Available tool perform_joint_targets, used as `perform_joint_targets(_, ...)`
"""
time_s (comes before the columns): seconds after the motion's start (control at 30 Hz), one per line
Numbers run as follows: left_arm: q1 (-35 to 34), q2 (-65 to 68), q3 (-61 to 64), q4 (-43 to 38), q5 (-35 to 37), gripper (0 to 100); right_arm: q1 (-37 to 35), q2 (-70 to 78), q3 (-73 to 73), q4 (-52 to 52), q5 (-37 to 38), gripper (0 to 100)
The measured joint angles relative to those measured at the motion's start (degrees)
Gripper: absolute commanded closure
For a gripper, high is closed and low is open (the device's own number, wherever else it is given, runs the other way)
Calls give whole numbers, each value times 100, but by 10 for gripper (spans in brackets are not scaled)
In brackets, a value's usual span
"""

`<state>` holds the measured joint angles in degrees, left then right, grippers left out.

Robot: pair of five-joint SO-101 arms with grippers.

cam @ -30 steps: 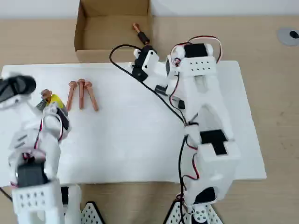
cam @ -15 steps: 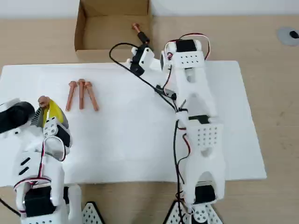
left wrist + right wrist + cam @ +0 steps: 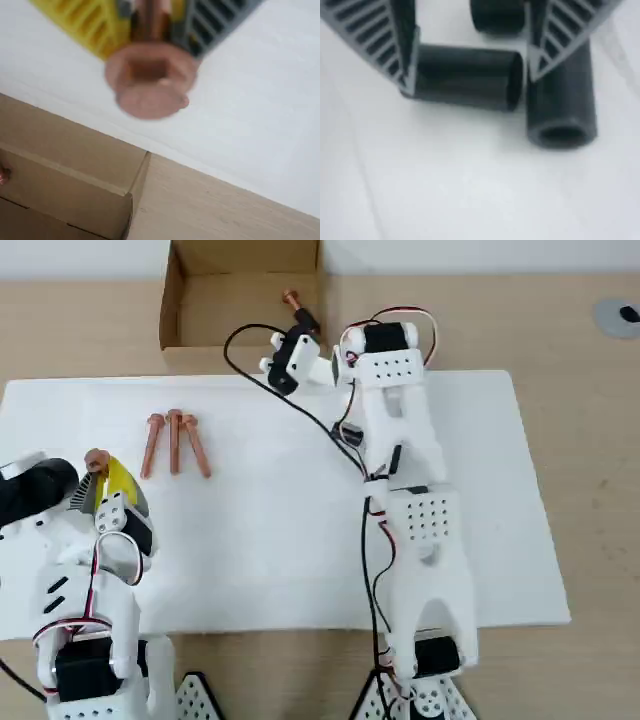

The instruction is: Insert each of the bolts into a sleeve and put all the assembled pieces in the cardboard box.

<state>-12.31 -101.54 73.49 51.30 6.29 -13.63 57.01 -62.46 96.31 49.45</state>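
So far one assembled piece [image 3: 298,310], a bolt seated in a dark sleeve, lies inside the cardboard box [image 3: 172,325] near its right wall. It is the only content I can make out there.

A second pairing looks to be under way. The left end effector [image 3: 100,475] is clenched on a bolt [image 3: 150,82], its yellow and grey fingers gripping the shank with the head pointing outward, above the near-left part of the white surface [image 3: 270,520].

The right end effector [image 3: 471,75] sits just in front of the box. Its fingers [image 3: 400,45] are open above a black sleeve [image 3: 462,90] that lies on the surface, so it appears not to be grasping it yet. Two spare sleeves [image 3: 564,107] rest just beside that one.

Three loose bolts [image 3: 175,443] lie side by side on the surface between the left arm and the box.

By my count, four bolts are left to be sleeved and boxed, which puts the job at an early stage.
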Motion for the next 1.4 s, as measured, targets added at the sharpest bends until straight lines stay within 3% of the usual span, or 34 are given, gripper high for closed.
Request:
perform_joint_targets(0.63,0,0,132,0,0,991,-281,79,-615,527,-466,815)
perform_joint_targets(0.93,0,0,132,0,0,990,-237,0,519,475,-475,815)
perform_joint_targets(1.4,0,0,132,0,-141,991,-185,123,519,413,-475,818)
